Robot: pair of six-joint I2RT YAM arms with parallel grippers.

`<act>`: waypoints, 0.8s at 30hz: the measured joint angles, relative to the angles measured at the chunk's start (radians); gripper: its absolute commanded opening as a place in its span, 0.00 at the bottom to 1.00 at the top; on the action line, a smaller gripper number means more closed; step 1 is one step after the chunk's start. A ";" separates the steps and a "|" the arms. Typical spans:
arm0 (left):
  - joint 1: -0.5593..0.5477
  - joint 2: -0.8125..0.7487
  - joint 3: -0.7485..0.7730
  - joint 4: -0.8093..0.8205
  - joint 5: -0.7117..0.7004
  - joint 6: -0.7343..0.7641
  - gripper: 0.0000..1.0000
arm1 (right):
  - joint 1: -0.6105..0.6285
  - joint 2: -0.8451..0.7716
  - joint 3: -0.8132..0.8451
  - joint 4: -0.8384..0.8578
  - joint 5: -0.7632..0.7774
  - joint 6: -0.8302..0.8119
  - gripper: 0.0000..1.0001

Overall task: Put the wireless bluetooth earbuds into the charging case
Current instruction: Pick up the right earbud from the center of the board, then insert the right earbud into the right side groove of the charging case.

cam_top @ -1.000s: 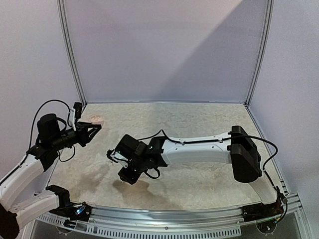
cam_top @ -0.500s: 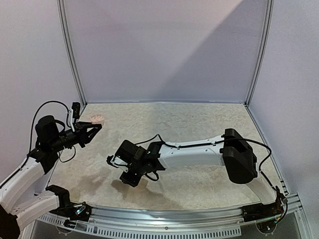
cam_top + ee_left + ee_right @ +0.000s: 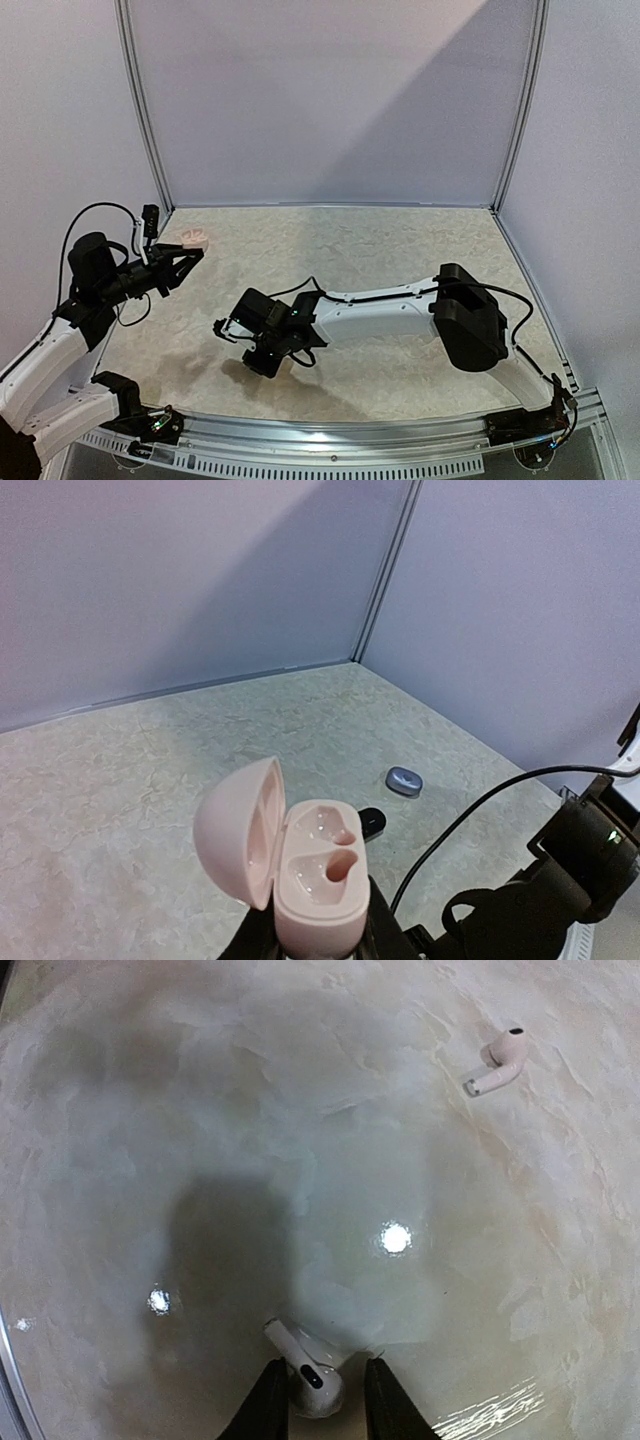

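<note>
My left gripper (image 3: 312,942) is shut on the base of a pink charging case (image 3: 318,865). The case is held upright with its lid swung open to the left, and both wells are empty. On the table beyond it lie a black earbud (image 3: 371,823) and a silvery-grey earbud (image 3: 404,780). My right gripper (image 3: 322,1368) is down at the table with a white earbud (image 3: 312,1378) between its fingers. The left finger touches the earbud and a small gap shows at the right finger. A second white earbud (image 3: 497,1062) lies farther off, up and to the right.
The right arm (image 3: 390,305) stretches leftward across the near middle of the table, its cable (image 3: 460,815) running close to the held case. Grey walls (image 3: 330,100) close the back and both sides. A metal rail (image 3: 330,430) runs along the near edge.
The right gripper has dropped lower and a little toward the near edge, and its jaws have narrowed around the white earbud. The left arm holds still with the case.
</note>
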 measured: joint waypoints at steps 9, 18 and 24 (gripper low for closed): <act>0.000 -0.001 0.000 -0.004 0.004 0.035 0.00 | 0.000 -0.007 -0.014 0.011 0.010 -0.010 0.03; -0.103 0.052 0.000 0.007 0.037 0.282 0.00 | 0.000 -0.277 -0.199 -0.072 0.147 0.016 0.00; -0.166 0.095 0.040 0.028 0.095 0.381 0.00 | 0.000 -0.601 -0.218 -0.163 0.255 0.036 0.00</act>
